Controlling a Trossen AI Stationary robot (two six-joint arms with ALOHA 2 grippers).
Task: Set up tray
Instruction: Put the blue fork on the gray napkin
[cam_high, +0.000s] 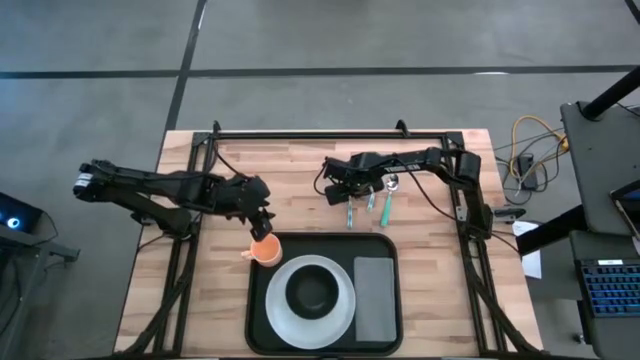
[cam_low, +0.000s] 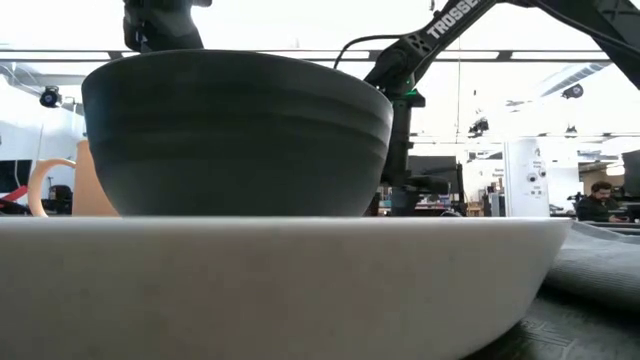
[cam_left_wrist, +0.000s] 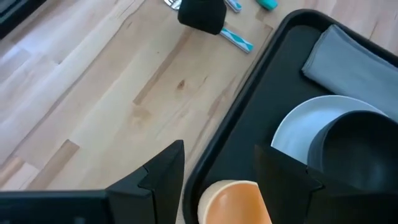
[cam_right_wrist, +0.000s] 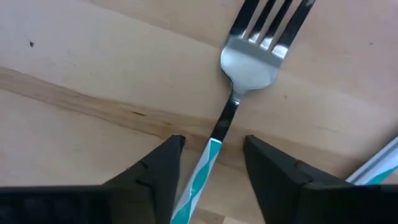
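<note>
Two claws were busy over the wooden surface, and I placed everything by the black tray, which lay on that surface at its near edge. From above, the tray held a white plate with a dark bowl sitting in it, and a grey napkin lay flat just beside the plate, inside the tray's rim. An orange cup stood at the tray's far corner on the left arm's side.

Only the right wrist camera showed that the right claw stood open with a fork lying flat between its fingers, the teal-striped handle running down the gap; I could not tell whether the fingers touched it. The overhead camera showed this claw just beyond the tray's far rim, with a spoon among the teal-handled cutlery beside it.

The left wrist camera showed the left claw part open well above the cup, with no clear contact.

The level camera gave little: the bowl and plate wall filled it, a sliver of the cup peeked out behind, and the tray itself was barely visible. A person sat far off in the room behind.
</note>
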